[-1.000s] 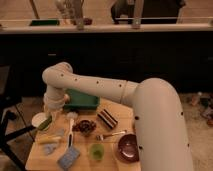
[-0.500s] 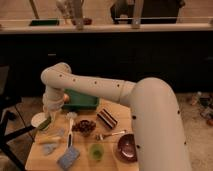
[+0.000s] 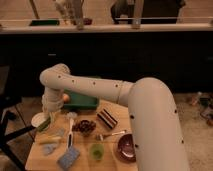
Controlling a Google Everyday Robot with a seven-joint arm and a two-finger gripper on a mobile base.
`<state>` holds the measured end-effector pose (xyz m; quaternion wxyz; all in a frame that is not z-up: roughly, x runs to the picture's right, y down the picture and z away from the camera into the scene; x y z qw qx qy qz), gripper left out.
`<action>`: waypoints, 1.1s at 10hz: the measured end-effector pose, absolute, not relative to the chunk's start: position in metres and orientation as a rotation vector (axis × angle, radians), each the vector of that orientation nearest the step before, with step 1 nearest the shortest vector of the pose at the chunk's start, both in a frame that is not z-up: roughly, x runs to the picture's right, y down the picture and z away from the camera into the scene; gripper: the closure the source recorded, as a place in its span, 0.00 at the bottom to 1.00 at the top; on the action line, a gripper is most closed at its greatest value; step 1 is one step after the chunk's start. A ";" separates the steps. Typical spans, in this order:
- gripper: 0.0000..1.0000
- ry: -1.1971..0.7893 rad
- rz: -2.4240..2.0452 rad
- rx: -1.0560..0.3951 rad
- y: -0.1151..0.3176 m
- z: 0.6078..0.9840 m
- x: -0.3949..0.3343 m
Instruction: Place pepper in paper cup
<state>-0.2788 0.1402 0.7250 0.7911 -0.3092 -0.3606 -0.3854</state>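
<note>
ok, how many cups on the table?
2: white paper cup at the far left, with the tool right at it; green cup front centre. The arm may hide others.

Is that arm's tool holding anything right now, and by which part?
Cannot tell for sure. The tool hangs over the white paper cup, with a green pepper right under it; the hold itself is hidden.

Wooden table (image 3: 114, 164) carries a green tray (image 3: 82, 103) at its back edge, with a dark striped packet (image 3: 107, 118) just right of it and a bunch of dark grapes (image 3: 84, 126) in front. Front row holds a blue sponge (image 3: 68, 157), green cup (image 3: 96, 151) and dark red bowl (image 3: 126, 146). A yellow elongated item (image 3: 49, 140) lies at the left, and a metal utensil (image 3: 111, 134) lies between the packet and the red bowl
</note>
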 end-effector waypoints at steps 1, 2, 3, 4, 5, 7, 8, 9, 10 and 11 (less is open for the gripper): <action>1.00 -0.778 -0.830 -0.664 0.140 0.724 -0.279; 1.00 -0.784 -0.830 -0.658 0.140 0.723 -0.281; 1.00 -0.787 -0.831 -0.654 0.139 0.722 -0.281; 1.00 -0.790 -0.831 -0.646 0.138 0.722 -0.281; 1.00 -0.793 -0.832 -0.643 0.138 0.721 -0.283; 1.00 -0.799 -0.832 -0.636 0.136 0.722 -0.285; 1.00 -0.801 -0.830 -0.633 0.135 0.723 -0.286; 1.00 -0.804 -0.831 -0.633 0.135 0.724 -0.289; 1.00 -0.807 -0.832 -0.634 0.135 0.726 -0.291; 1.00 -0.809 -0.832 -0.632 0.133 0.728 -0.294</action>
